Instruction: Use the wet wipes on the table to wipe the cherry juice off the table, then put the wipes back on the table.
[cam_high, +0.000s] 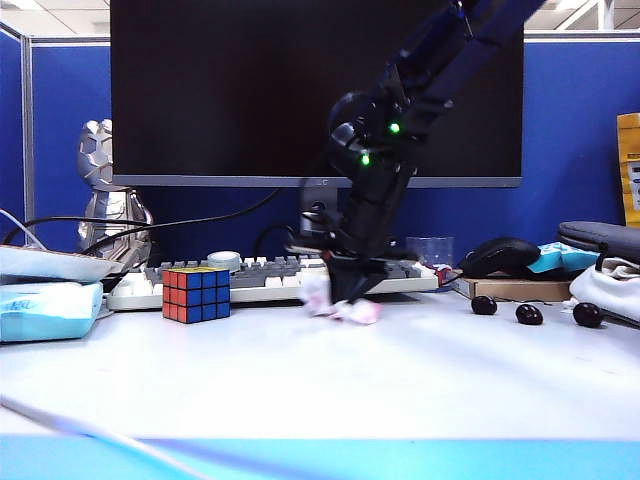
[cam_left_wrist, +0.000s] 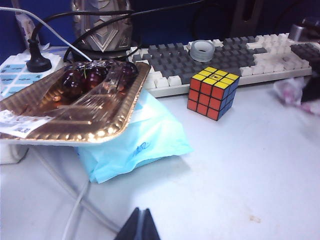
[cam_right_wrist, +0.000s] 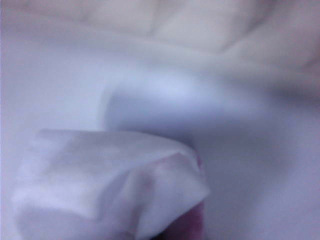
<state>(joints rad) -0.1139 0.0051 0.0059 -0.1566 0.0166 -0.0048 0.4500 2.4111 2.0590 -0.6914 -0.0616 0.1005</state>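
White, pink-stained wet wipes (cam_high: 342, 305) sit clamped in my right gripper (cam_high: 350, 292), pressed on the table (cam_high: 400, 380) at centre frame, just before the keyboard (cam_high: 270, 278). My left gripper (cam_left_wrist: 140, 227) shows at the lower edge, fingers together, holding nothing, above bare tabletop.

Apart from the small brand logo on the monitor, no text, label or number can be read anywhere in these views
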